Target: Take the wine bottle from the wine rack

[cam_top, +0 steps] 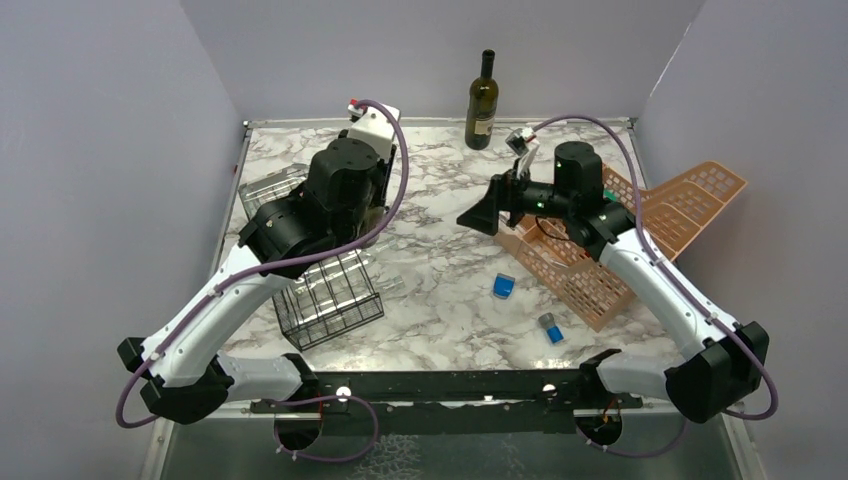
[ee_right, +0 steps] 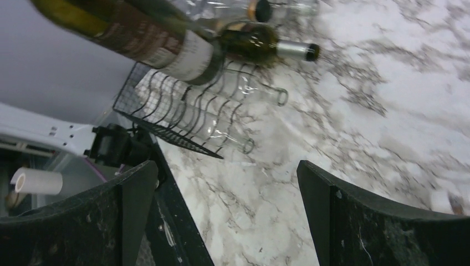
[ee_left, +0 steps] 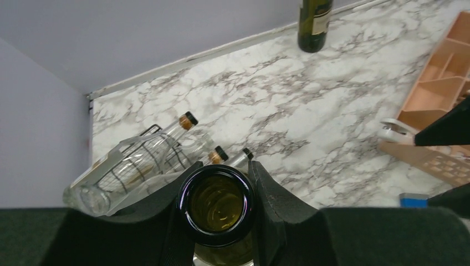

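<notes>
Here, the left pincer point(ee_left: 223, 169) was clamped on the neck of a dark green glass wine bottle point(ee_left: 217, 206), with its fingers point(ee_left: 266, 197) pressed to either side. The bottle was held roughly upright, base down, by the black wire-grid wine rack point(ee_right: 166, 133) beneath the pincer; whether it touched the rack could not be told. Clear glass corked bottles point(ee_left: 141, 155) were seen ahead and left of the pincer. The right pincer point(ee_right: 221, 172) was spread wide, with nothing held.

Table point(cam_top: 440, 290): white marble pattern, grey veining. Walls point(cam_top: 400, 50): plain pale lavender panels, three sides. Lighting even.
</notes>
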